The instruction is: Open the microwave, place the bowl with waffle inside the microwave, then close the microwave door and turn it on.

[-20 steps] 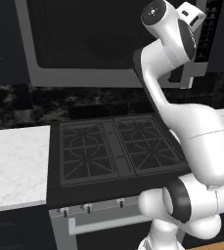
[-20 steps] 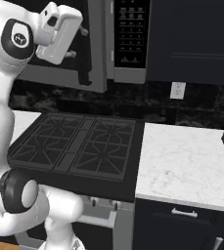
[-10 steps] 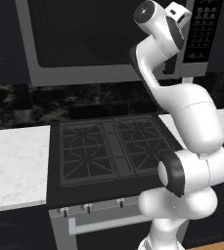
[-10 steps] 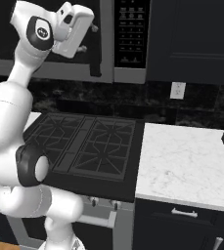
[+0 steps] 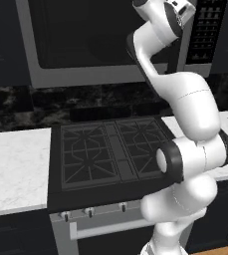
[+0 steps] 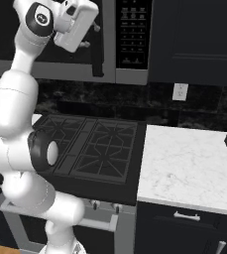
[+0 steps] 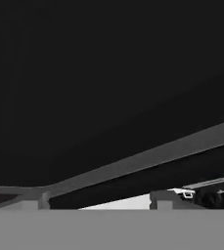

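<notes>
Above the stove (image 6: 87, 149), our gripper (image 6: 89, 35) sits just left of the upright door handle (image 6: 98, 49); whether its jaws are apart, we cannot tell.

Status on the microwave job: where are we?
Nothing looks done: the microwave door is shut. In hand: the gripper is up at the door's handle; whether it grips it I cannot tell. Left: open it, put the bowl with waffle in, close it, turn it on at the keypad.
</notes>
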